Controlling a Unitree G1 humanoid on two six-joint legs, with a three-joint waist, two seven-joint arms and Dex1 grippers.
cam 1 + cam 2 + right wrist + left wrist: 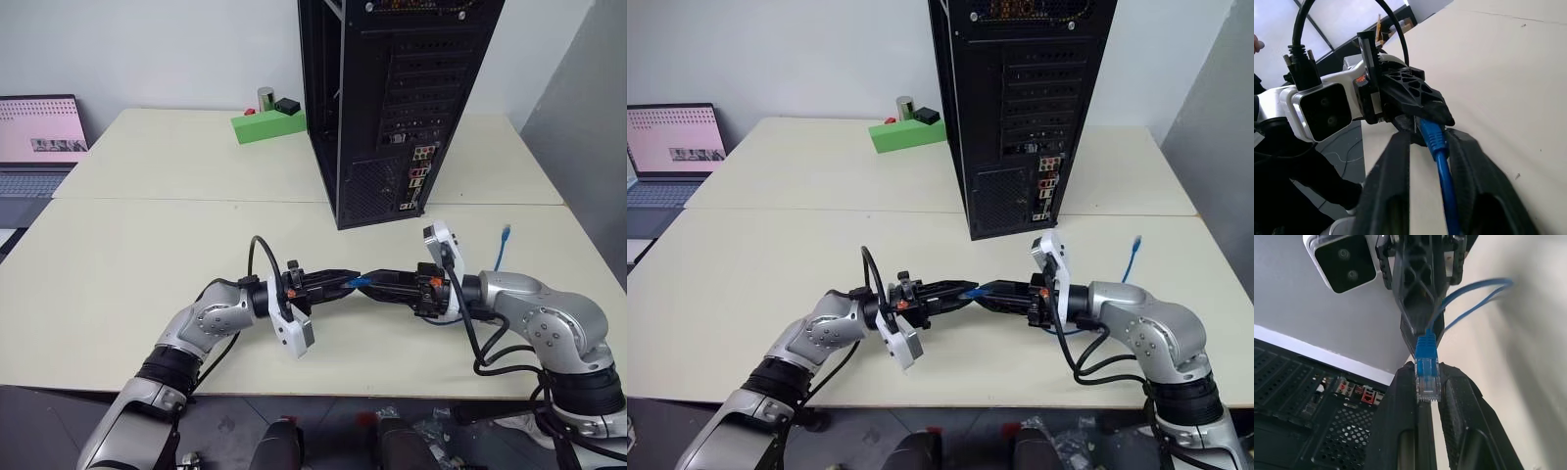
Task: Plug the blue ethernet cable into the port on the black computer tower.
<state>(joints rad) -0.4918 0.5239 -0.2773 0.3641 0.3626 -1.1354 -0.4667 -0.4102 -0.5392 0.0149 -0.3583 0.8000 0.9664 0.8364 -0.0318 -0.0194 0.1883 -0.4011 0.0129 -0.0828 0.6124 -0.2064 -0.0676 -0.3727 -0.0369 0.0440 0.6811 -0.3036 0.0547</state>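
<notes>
progress: early, nothing plugged in yet | left gripper (345,282) clamped on blue ethernet cable (1426,367) plug, mid-air over table (147,255) | right gripper (377,284) fingers closing on the cord just behind | black computer tower (392,98) port well apart, insertion left

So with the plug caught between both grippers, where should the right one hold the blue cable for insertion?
On the blue boot just behind the clear plug, coming from the cord side. The left gripper is shut on the blue ethernet cable at the plug itself, with the right gripper facing it; the plug's front must stay free.
</notes>
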